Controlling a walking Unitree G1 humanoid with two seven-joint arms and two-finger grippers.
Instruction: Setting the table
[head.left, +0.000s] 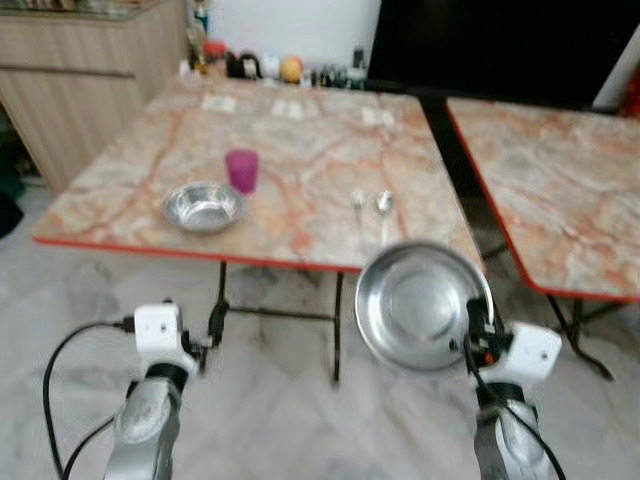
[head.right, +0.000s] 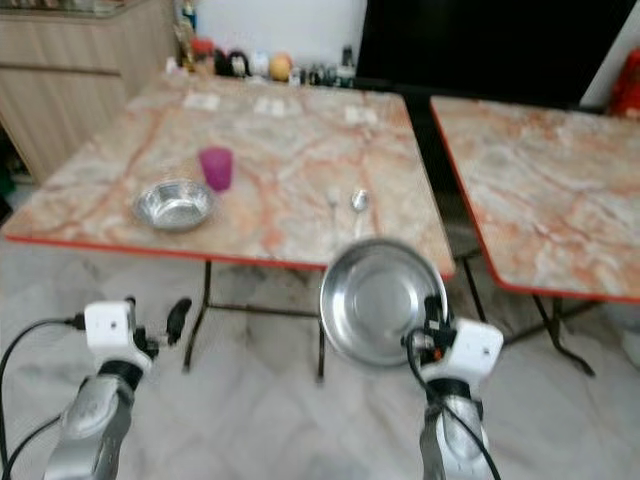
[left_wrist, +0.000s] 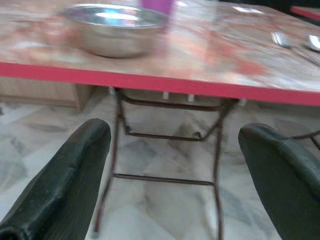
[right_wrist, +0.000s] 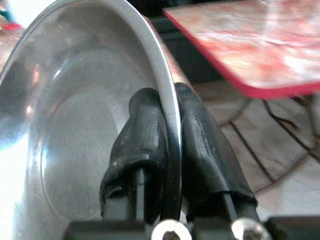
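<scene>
Plate gripped before the tabletop

The right tool (right_wrist: 167, 150) is pinching the rim of a steel plate (head.left: 420, 305), holding it upright in front of the marble tabletop (head.left: 300, 160). The left tool (left_wrist: 175, 165) is hanging spread wide near the bowl (head.left: 202, 206) and purple cup (head.left: 241, 169)

Both head eyes look forward and down over the pink marbled, red-edged worktop (head.left: 300, 160); wrist cameras sight along their jaws, the left sharing that worktop's edge.
</scene>
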